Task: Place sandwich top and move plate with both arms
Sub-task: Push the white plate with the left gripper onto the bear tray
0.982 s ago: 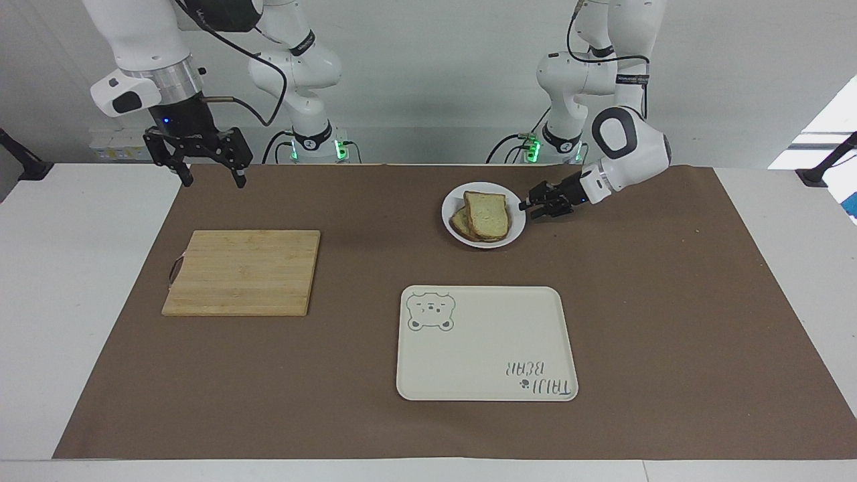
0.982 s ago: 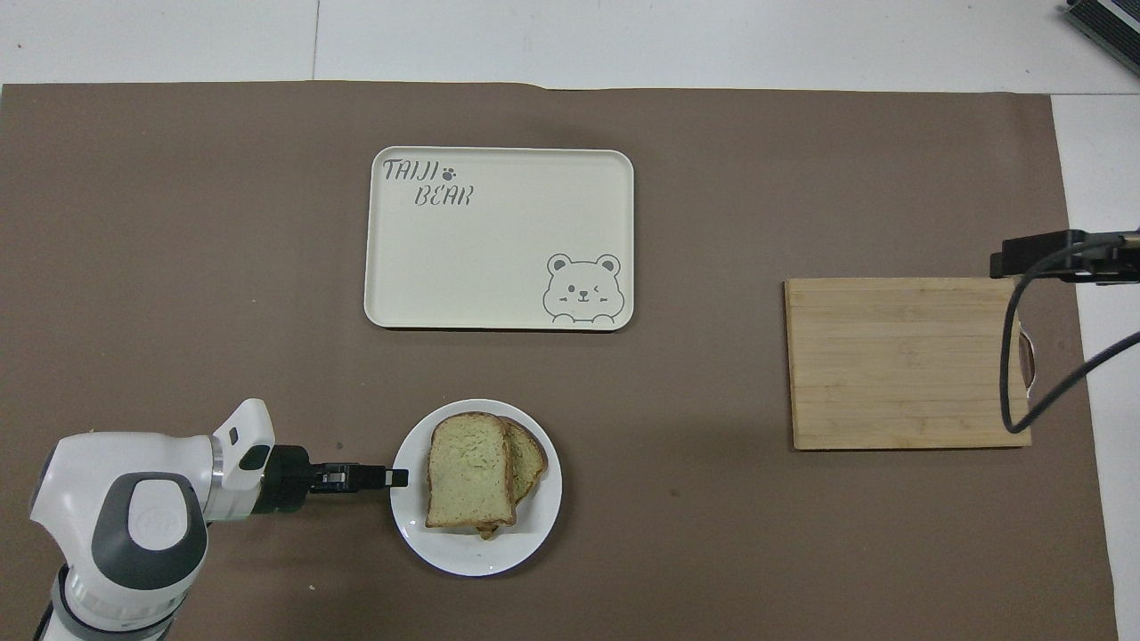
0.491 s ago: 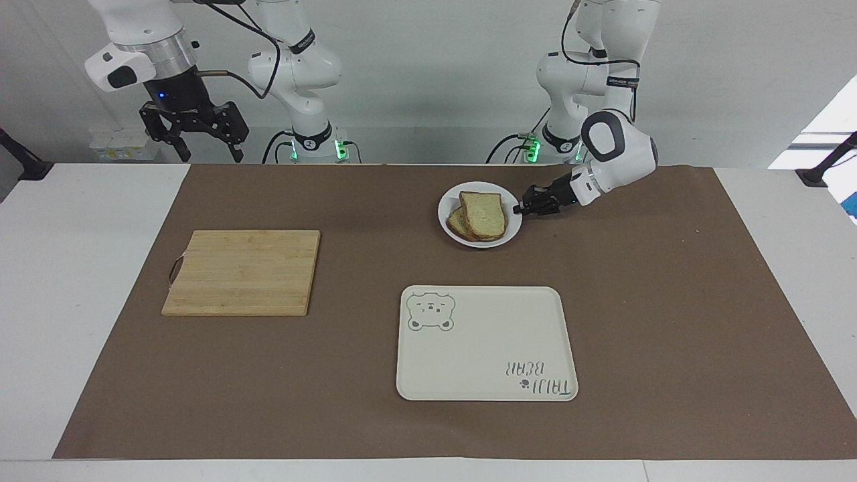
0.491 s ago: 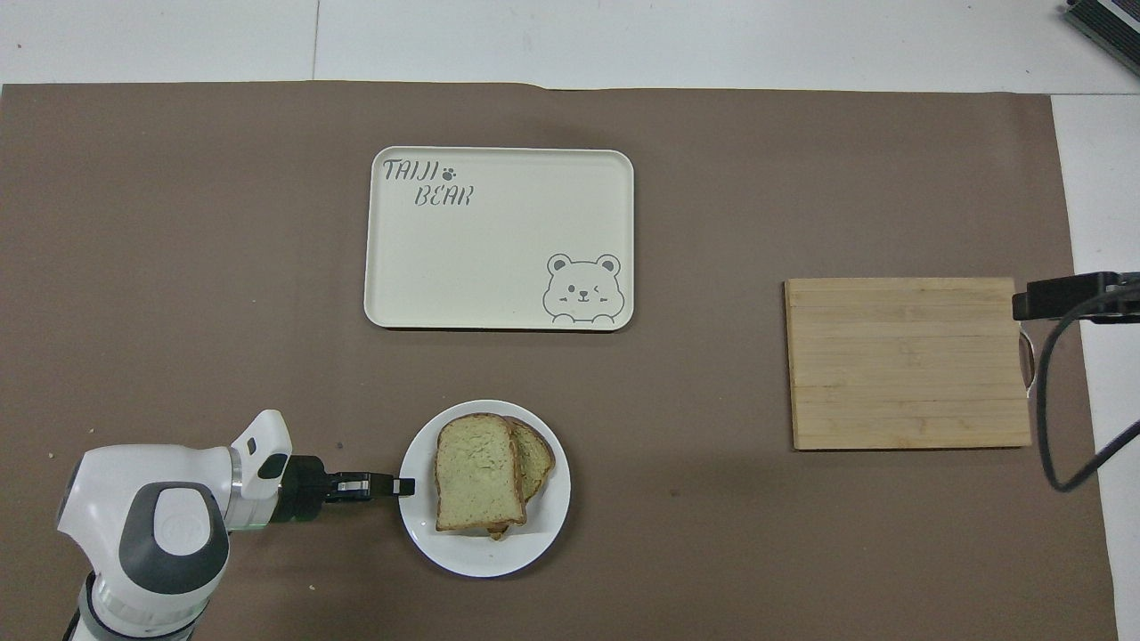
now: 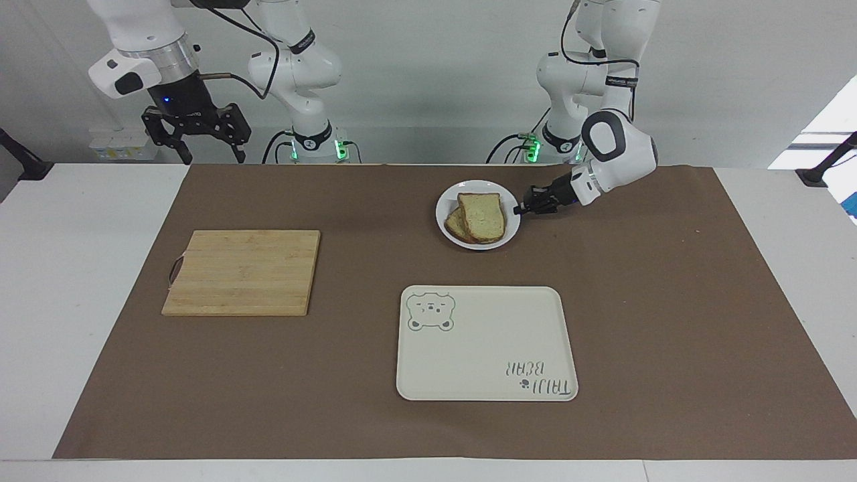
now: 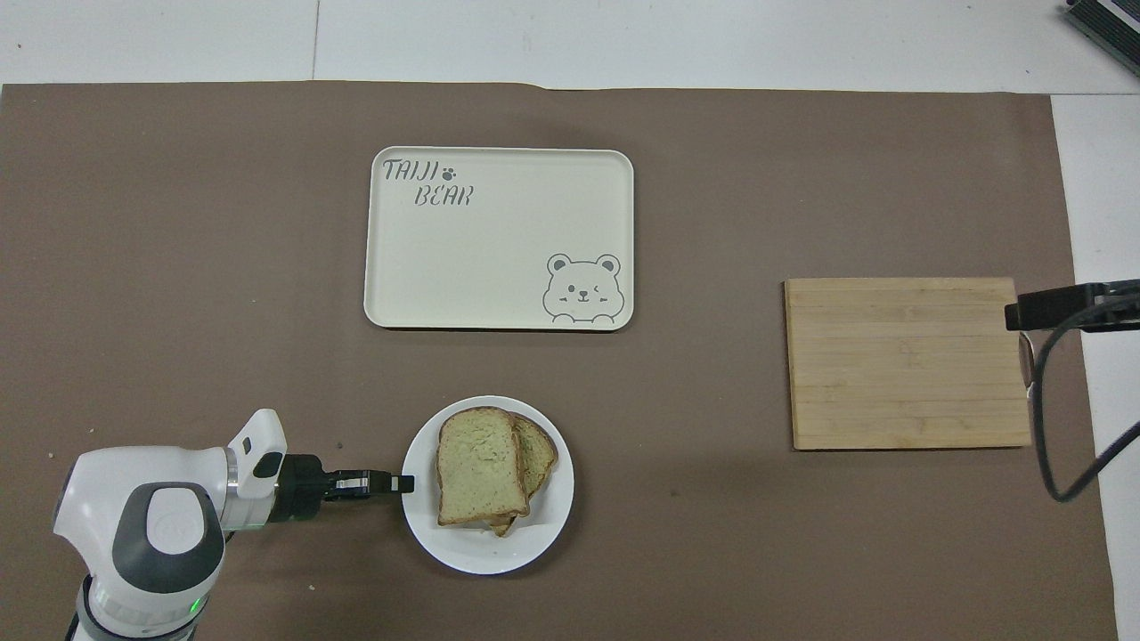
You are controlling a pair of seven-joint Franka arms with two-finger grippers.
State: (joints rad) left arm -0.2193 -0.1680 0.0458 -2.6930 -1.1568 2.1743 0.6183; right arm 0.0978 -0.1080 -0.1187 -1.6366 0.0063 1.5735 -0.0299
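We find the plate (image 5: 478,237) nearest the robots, carrying 2 stacked slices, the sandwich top (image 5: 483,215) uppermost. The left gripper (image 5: 517,209) is clamped on the plate's rim at the left arm's end. The right gripper (image 5: 210,158) waits, jaws apart, holding nothing. Farther than the plate lies the tray (image 5: 487,343).

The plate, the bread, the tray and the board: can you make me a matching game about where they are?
Things:
1. plate
2. sandwich top
3. tray
4. cutting board

Places:
A. toward the right arm's end of the table
B. on the other slice
C. rim pinched by the left tool
D. farther from the robots than the plate

Pairs: 1-C, 2-B, 3-D, 4-A
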